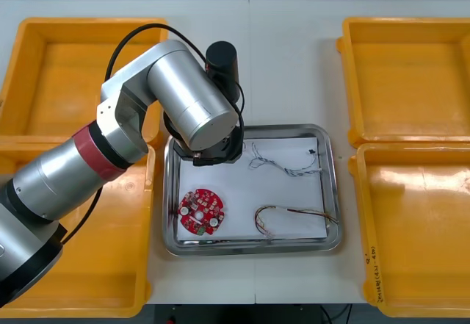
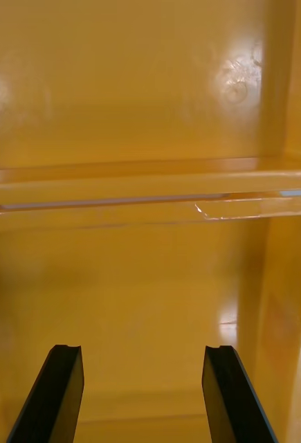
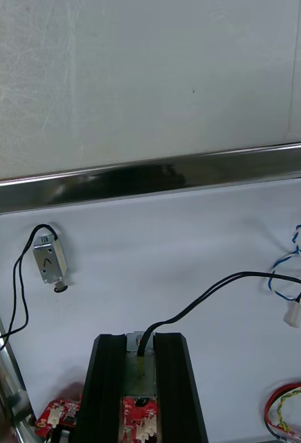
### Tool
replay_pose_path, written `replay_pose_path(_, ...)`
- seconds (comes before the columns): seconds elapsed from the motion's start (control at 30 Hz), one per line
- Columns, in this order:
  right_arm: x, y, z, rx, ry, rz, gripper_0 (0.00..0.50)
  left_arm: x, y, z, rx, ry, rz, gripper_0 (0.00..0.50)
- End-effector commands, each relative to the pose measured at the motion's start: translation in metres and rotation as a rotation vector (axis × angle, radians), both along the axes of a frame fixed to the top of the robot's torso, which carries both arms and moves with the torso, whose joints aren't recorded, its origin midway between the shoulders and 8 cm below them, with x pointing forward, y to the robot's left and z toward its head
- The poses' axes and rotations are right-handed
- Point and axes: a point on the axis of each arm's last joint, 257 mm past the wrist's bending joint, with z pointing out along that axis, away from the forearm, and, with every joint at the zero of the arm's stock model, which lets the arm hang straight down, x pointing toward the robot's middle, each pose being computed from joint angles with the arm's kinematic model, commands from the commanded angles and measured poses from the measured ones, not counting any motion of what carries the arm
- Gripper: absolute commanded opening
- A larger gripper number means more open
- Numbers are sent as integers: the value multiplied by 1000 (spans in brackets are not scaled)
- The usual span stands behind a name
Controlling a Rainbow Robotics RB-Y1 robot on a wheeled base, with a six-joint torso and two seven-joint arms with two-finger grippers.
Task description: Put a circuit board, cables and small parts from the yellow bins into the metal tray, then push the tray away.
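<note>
We see L pincer [image 3: 142, 345] over metal tray [image 1: 334, 192] at its 10 o'clock, clamped on a small metal part [image 3: 140, 370] w/ black cable [image 3: 212, 297]. In tray: circuit board [image 1: 200, 211] at 7, blue-white cable [image 1: 294, 170] at 1, red-yellow cable [image 1: 290, 210] at 5. R pincer [image 2: 142, 387] gapes over a yellow bin [image 2: 150, 104].

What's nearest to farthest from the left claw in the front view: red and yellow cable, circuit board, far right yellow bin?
Left claw at tray's far left.
1. Red circuit board, tray's near left.
2. Red and yellow cable, tray's near right.
3. Far right yellow bin, beyond tray.
</note>
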Motion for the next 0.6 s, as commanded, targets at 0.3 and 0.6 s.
replay_pose_path(0.3, 1, -3, -3, 22, -66, -35, 500, 11, -12, 0, -20, -50, 7, 0)
replay_pose_path(0.6, 4, 1, -6, 37, -80, -29, 500, 13, -4, -14, -22, -57, 8, 0)
